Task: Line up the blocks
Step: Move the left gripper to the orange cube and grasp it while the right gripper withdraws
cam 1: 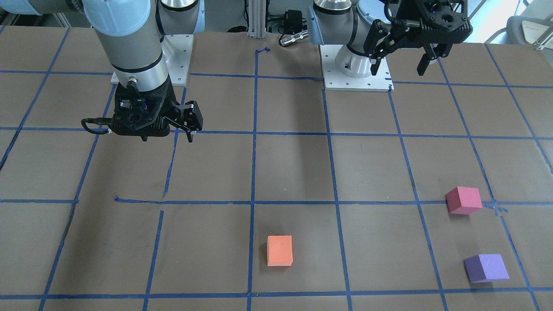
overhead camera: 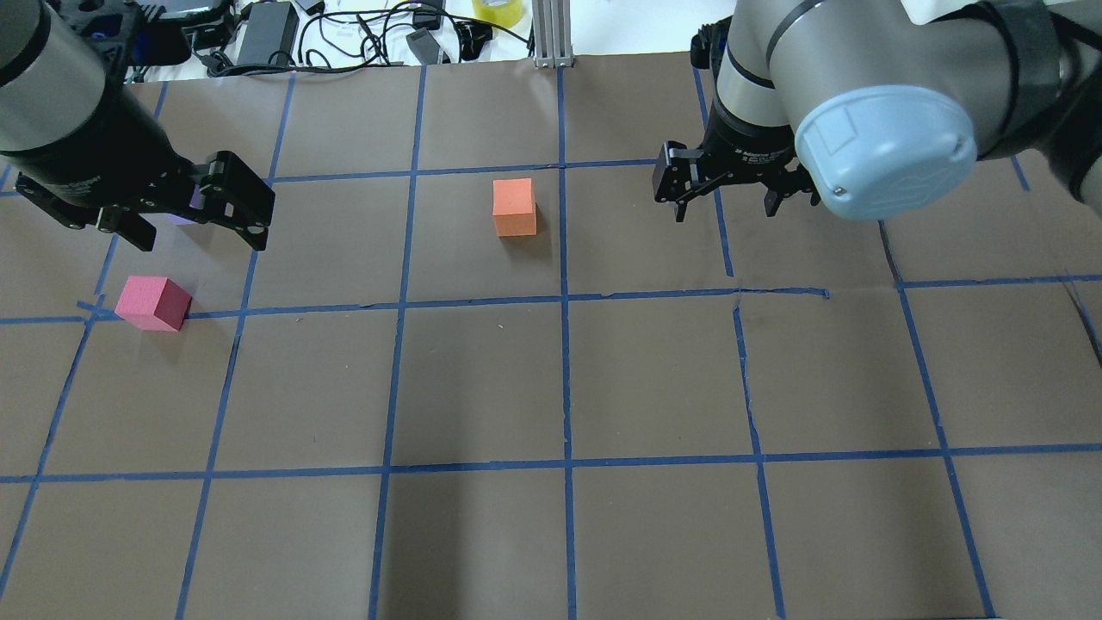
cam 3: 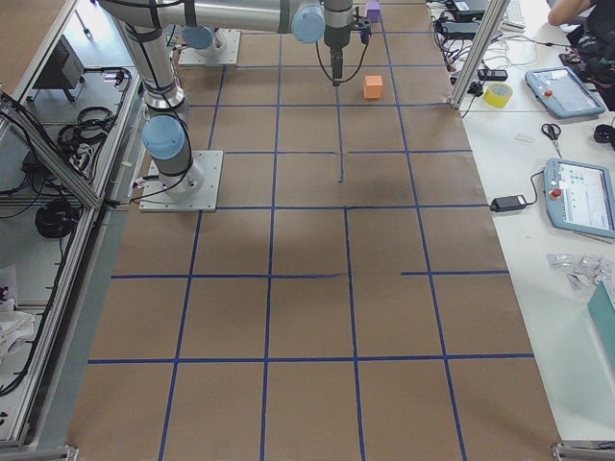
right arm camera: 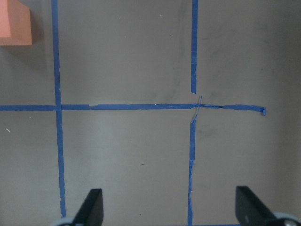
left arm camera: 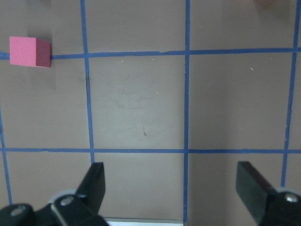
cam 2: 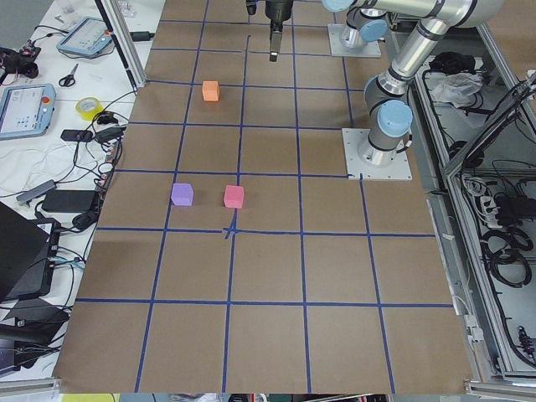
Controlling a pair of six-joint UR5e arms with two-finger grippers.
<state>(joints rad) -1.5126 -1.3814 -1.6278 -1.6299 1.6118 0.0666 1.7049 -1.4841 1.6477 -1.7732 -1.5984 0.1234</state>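
Three foam cubes lie apart on the brown table. The orange block point(cam 1: 280, 250) point(overhead camera: 514, 207) is near the middle and shows at the top left of the right wrist view point(right arm camera: 14, 23). The pink-red block point(cam 1: 463, 200) point(overhead camera: 155, 302) point(left arm camera: 29, 52) and the purple block point(cam 1: 486, 268) point(cam 2: 182, 194) lie on the robot's left side. In the overhead view my left gripper hides most of the purple block. My left gripper point(cam 1: 398, 71) point(overhead camera: 198, 237) point(left arm camera: 173, 186) is open, empty and raised. My right gripper point(cam 1: 168, 137) point(overhead camera: 725, 211) point(right arm camera: 169, 207) is open, empty and raised.
Blue tape lines point(overhead camera: 564, 301) form a grid on the table. White arm base plates point(cam 1: 356, 71) point(cam 1: 177, 52) stand at the robot's edge. Cables, a power brick point(overhead camera: 267, 34) and a yellow tape roll point(overhead camera: 499, 10) lie beyond the far edge.
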